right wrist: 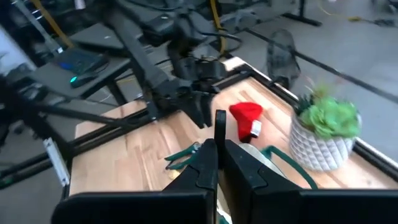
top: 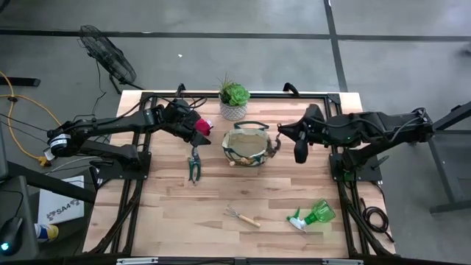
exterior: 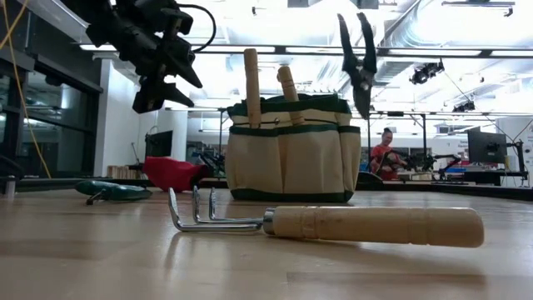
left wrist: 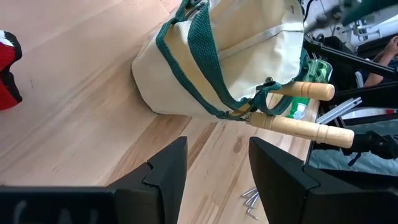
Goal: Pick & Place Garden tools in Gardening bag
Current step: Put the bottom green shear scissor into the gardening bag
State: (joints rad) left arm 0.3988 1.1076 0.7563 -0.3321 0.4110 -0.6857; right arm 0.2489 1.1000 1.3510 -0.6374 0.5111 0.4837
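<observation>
The gardening bag [top: 252, 145] stands mid-table, with two wooden trowel handles [exterior: 251, 83] [exterior: 287, 83] sticking up from it. My right gripper [top: 282, 133] is at the bag's right, shut on dark pruning shears [exterior: 358, 62] that hang over the bag's right side. At the bag's left, my left gripper [top: 191, 122] hovers open and holds nothing, beside the red glove [top: 204, 126] lying on the table. Green-handled shears [top: 194, 165], a hand rake [top: 243, 216] and the green spray bottle [top: 313, 216] also lie on the table. My right gripper pinches the dark shears between its two shut fingers; a thin dark piece [right wrist: 219, 124] pokes out past the fingertips. Which part it has cannot be told, since the gripper is above the low view's top edge. The shears hang clear, tip down, handles up.
A green succulent in a white pot [top: 234, 99] stands just behind the bag. The near half of the table holds only the rake and the spray bottle. A person [exterior: 385, 154] sits in the room beyond the table.
</observation>
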